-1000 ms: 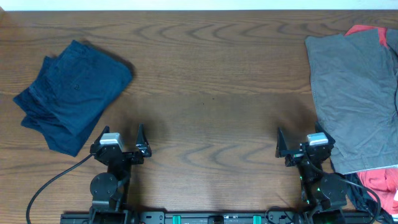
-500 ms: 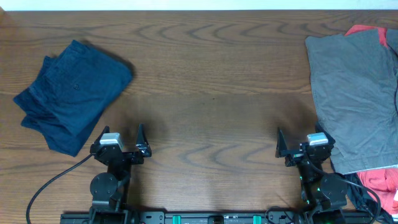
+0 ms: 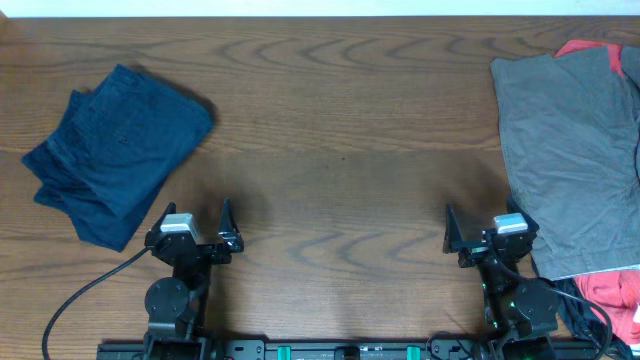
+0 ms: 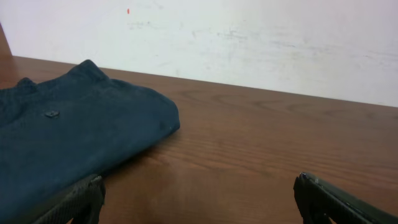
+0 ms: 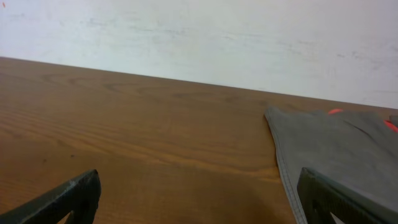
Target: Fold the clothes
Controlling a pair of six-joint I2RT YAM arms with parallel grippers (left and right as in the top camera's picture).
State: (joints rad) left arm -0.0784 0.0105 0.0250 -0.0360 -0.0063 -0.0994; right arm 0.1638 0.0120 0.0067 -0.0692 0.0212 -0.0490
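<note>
Mid-grey shorts (image 3: 570,140) lie spread on top of a pile at the table's right edge, with red cloth (image 3: 605,292) showing below and at the top corner. They also show in the right wrist view (image 5: 336,143). My right gripper (image 3: 483,232) is open and empty, just left of the grey shorts' lower edge; in its own view (image 5: 199,199) the right finger sits over the hem. My left gripper (image 3: 190,228) is open and empty at the front left; its own view (image 4: 199,199) shows bare wood between the fingers.
Folded dark navy shorts (image 3: 115,150) lie at the back left, also in the left wrist view (image 4: 68,143), close to the left finger. A black cable (image 3: 70,300) runs from the left arm base. A white wall stands behind the wooden table (image 3: 340,130).
</note>
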